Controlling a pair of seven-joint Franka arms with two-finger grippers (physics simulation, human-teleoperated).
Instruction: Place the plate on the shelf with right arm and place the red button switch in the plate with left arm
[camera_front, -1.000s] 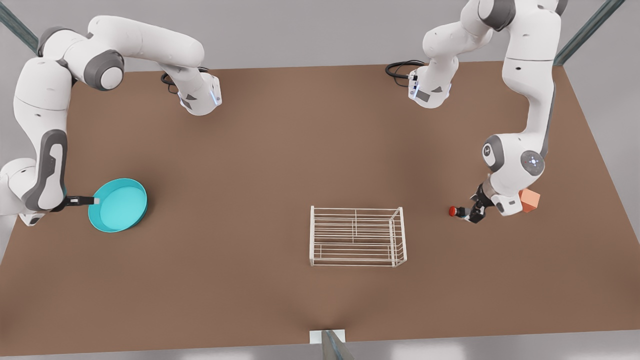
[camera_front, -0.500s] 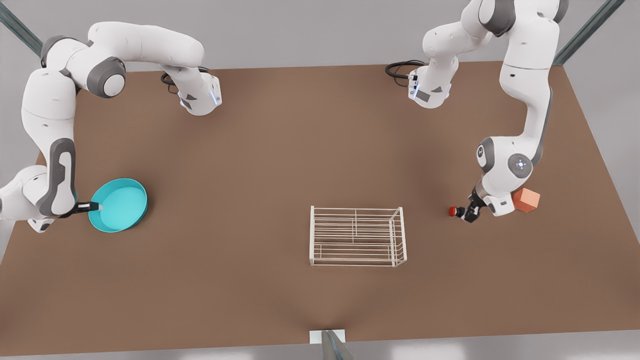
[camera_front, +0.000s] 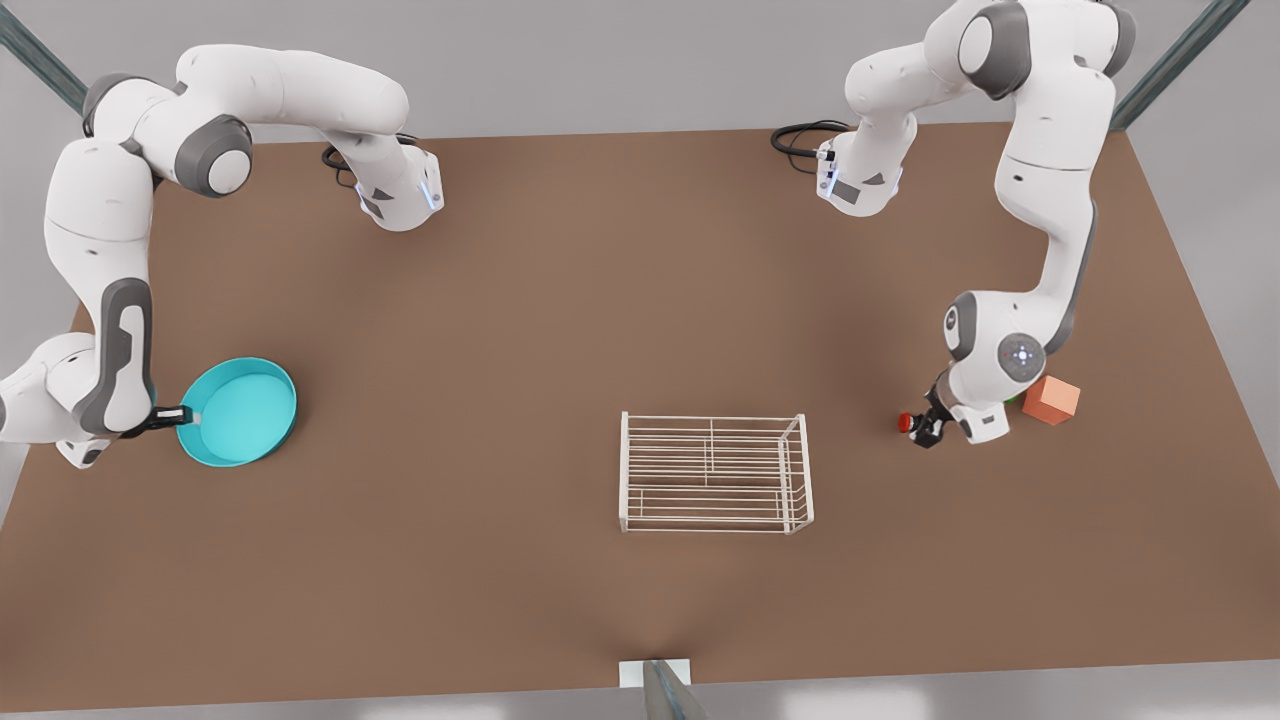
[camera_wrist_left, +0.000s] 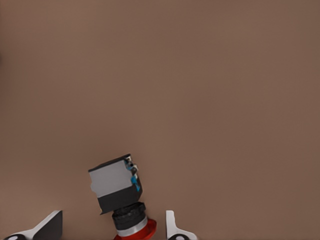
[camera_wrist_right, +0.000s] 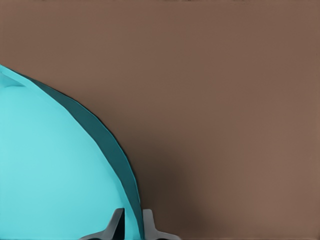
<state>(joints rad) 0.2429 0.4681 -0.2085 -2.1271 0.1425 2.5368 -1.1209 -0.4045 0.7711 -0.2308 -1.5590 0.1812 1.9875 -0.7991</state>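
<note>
At table's far ends, right gripper (camera_front: 183, 413) pinches plate (camera_front: 240, 410) rim, left gripper (camera_front: 925, 432) straddles switch (camera_front: 908, 422) with fingers apart, both things on table, shelf (camera_front: 715, 472) bare: nothing placed yet.

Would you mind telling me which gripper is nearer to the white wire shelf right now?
The left gripper. It sits past the white wire shelf on the front view's right, around the red button switch. The right gripper is farther, at the turquoise plate's rim on the front view's left.
</note>
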